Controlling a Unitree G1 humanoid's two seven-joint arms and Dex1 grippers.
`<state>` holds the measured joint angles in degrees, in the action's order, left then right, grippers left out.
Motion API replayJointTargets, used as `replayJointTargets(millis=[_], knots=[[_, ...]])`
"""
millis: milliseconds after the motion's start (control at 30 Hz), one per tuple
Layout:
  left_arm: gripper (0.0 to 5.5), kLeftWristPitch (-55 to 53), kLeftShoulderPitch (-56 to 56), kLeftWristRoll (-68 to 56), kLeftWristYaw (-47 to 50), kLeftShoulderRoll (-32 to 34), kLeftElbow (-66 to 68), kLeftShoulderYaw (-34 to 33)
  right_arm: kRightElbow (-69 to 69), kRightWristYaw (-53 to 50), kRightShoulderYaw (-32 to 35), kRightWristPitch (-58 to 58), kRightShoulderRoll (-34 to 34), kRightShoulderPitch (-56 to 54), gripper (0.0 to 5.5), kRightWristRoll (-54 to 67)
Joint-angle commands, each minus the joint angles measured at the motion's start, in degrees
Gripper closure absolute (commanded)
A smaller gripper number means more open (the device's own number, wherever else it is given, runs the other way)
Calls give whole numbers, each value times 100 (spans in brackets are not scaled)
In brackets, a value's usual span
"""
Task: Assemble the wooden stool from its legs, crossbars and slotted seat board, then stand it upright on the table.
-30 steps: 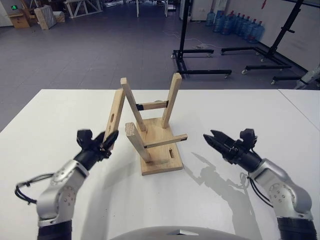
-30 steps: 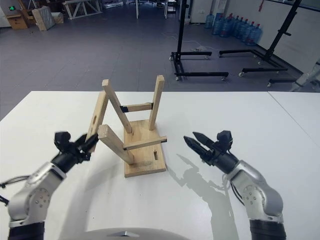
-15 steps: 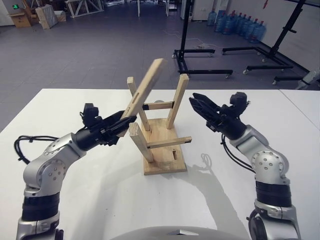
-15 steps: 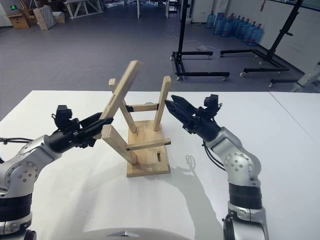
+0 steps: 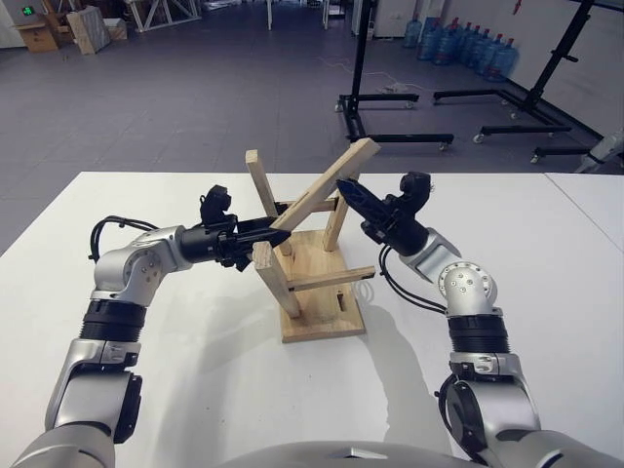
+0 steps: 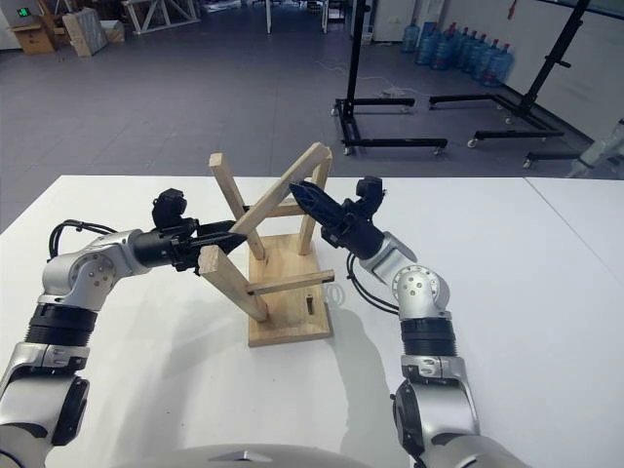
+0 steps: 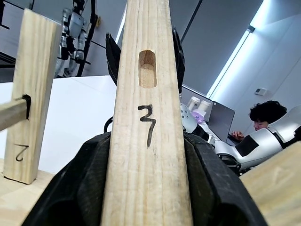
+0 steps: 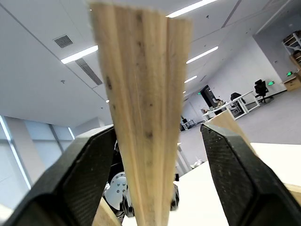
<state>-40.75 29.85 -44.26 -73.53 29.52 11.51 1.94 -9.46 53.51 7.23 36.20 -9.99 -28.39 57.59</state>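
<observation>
My head's two eyes look forward and down onto the table (image 5: 195, 351), with the floor (image 5: 195, 88) beyond. Both share one scene, slightly offset (the stool (image 6: 289, 317) sits further left for the right eye). My left wrist camera looks along the leg (image 7: 148, 141) from hard against it. My right wrist camera, just as near, looks up that same leg toward the ceiling (image 8: 47, 28).

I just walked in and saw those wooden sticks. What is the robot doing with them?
The robot is building a wooden stool. The seat board lies flat on the table with three legs sticking up, two of them joined by a crossbar. Its left gripper is clamped on the low end of the fourth leg, which slants across the others. Its right gripper is open around that leg's upper part.
</observation>
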Motion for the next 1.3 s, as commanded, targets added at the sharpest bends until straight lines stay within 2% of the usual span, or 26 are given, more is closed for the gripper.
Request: replayJointTargets(millis=[33,233,433,800,833,1133,1233,1300], knots=[[346,163,127,246,-133,-168,184,129,-155,26,-13,82,135,-200,228,-92],[346,177,96,298,-109,-403,187,72,-170,87,-123,290,208,-88,228,-167],[346,61,-30,230,-146,-426,37,66,-74,80,23,450,280,9,334,-65],[346,-19,-220,242,-169,-410,-111,18,93,49,260,761,263,153,338,44],[346,-20,-224,238,-158,-418,-120,10,110,86,250,813,251,166,298,50],[346,16,-282,223,-135,-455,-138,-74,140,77,342,921,156,196,139,13],[346,14,-314,225,-125,-464,-166,-72,146,102,316,929,138,227,166,-22],[346,7,-328,228,-116,-470,-181,-70,170,145,290,972,133,240,210,-2]])
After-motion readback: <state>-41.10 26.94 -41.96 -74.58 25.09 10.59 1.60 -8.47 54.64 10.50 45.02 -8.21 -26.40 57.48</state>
